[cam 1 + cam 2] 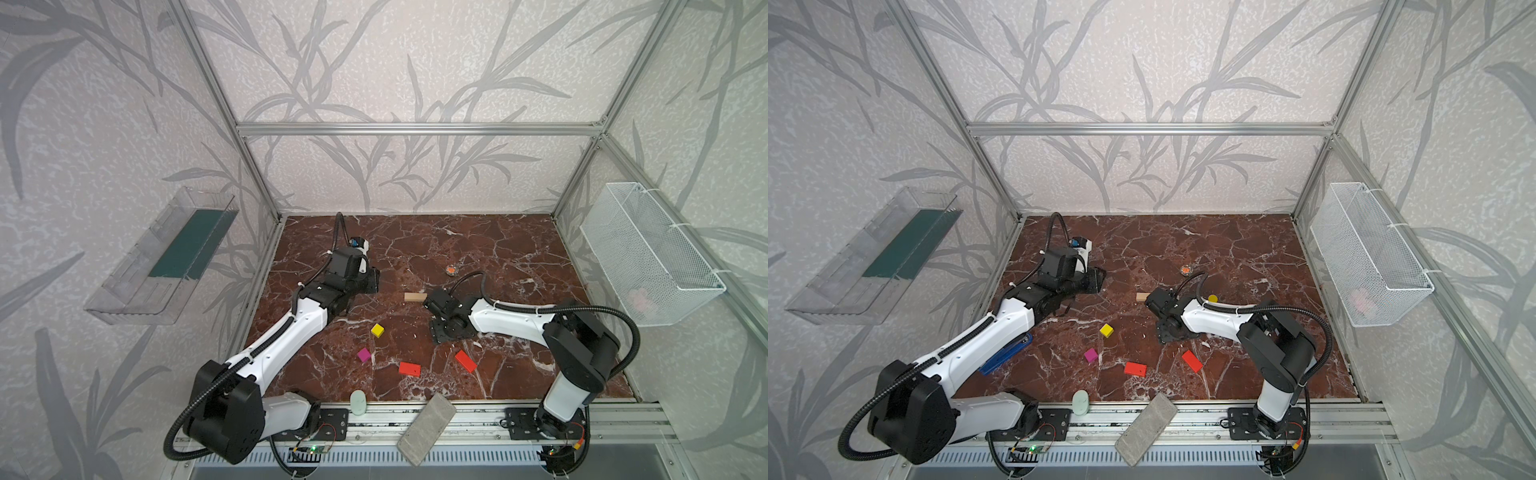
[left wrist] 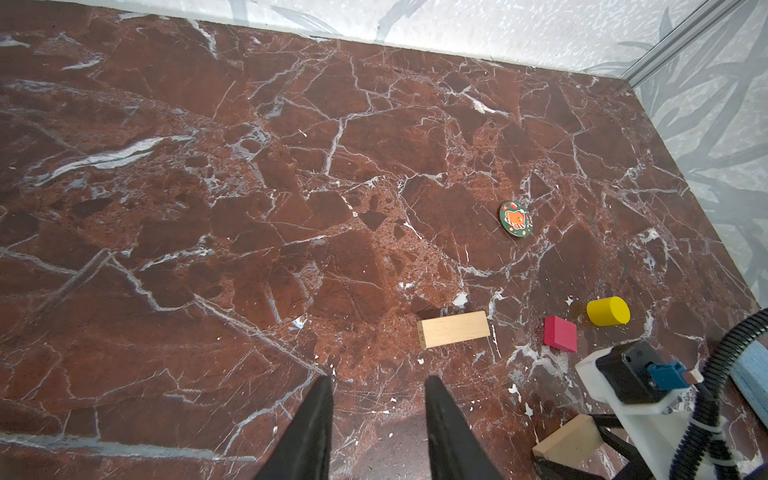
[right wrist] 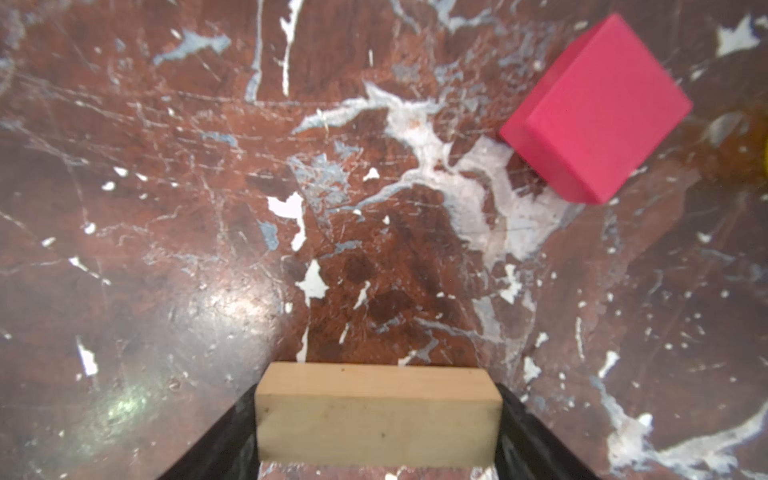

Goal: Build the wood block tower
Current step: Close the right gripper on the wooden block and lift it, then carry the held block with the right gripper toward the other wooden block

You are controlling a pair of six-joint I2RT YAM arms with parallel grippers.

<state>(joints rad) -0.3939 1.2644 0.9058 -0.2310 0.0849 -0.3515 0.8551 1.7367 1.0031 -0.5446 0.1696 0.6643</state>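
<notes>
left hand (image 2: pixel 379 380): narrow gap, empty | right hand (image 3: pixel 377 388): closing on tan bar (image 3: pixel 378 419), fingers at both its ends | other tan bar (image 1: pixel 415 296): flat on tabletop (image 1: pixel 498 249), centre of a top view, just left of that hand

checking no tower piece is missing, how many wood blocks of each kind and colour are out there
tan bar: 2
red flat block: 2
magenta cube: 2
yellow cube: 1
yellow cylinder: 1
total: 8
</notes>
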